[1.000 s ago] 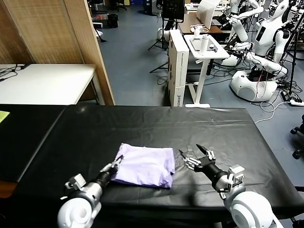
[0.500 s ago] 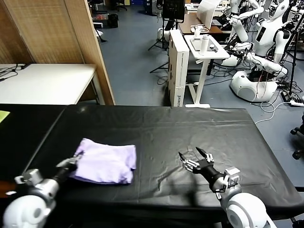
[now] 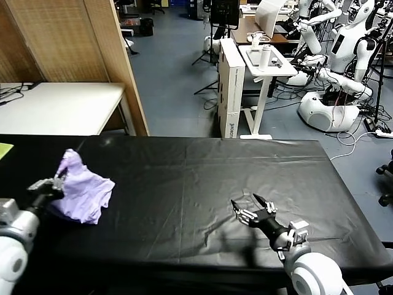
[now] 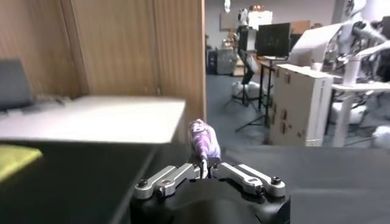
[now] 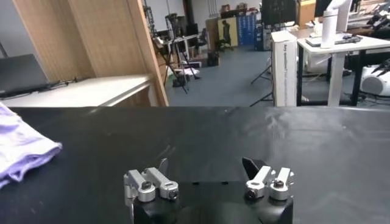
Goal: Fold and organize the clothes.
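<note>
The folded lavender T-shirt is at the far left of the black table, partly lifted, one corner raised. My left gripper is shut on its left edge. In the left wrist view a bunched purple-and-white bit of the shirt sticks up between the closed fingers of the left gripper. My right gripper is open and empty, low over the table at the front right. In the right wrist view its jaws stand wide apart, and the shirt lies far off to the side.
The black table cover spans the view. A white table and a wooden partition stand behind on the left. A white stand and other robots are behind on the right. A yellow sheet lies at the far left edge.
My left gripper has dragged the shirt from the table's front centre to the far left and lifted its edge. My right gripper came down slightly.
</note>
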Robot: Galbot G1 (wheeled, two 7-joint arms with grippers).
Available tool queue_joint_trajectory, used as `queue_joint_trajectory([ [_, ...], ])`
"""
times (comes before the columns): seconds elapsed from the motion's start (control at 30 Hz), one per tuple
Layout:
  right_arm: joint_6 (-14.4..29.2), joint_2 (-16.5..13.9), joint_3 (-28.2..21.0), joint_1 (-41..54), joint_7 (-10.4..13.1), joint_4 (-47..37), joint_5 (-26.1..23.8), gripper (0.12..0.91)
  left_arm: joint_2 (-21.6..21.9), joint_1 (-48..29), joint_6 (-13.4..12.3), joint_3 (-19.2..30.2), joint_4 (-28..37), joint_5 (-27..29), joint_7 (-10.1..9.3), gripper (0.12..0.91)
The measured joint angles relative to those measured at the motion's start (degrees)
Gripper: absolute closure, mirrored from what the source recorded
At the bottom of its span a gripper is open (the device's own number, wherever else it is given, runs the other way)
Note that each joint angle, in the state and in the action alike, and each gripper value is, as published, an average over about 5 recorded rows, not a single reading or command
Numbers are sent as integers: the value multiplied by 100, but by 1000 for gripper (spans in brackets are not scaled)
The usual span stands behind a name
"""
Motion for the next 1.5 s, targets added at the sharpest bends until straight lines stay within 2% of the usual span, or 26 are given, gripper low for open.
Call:
queue_joint_trajectory([
  [0.13,-1,-10,63,-78,5,49,-15,118,-602,-202,259,866,-221,41,-257,844],
  [0.27,-1,10,80,-130,9,71,-63,118,-1235,-418,331,1783,-238,204,-416,844],
  [0.43,-38,20,14,-84,15,37,-66,118,-1953,-527,252,2716,-8,625,-411,844],
  [0.6,-231,29,-109,56,140,-53,269,118,-2459,-619,243,3213,234,782,-362,844],
  [0.7,-404,58,-206,166,337,-102,623,118,-2557,-611,246,3355,212,871,-309,730],
  [0.87,-733,149,-485,456,708,-200,1420,118,-2536,-522,216,3375,-4,1003,-183,396],
  [1.0,-891,239,-765,738,918,-317,1916,118,-2435,-455,153,3268,-194,996,-166,187],
  [1.1,-957,314,-973,923,999,-413,2139,118,-2350,-425,98,3157,-273,1002,-181,132],
  [1.43,-1042,687,-1698,1461,1082,-877,2455,123,-2375,-283,-86,2992,-241,1342,-184,123],
  [1.5,-1042,747,-1782,1518,1065,-965,2466,170,-2386,-264,-123,2961,-217,1379,-185,123],
])
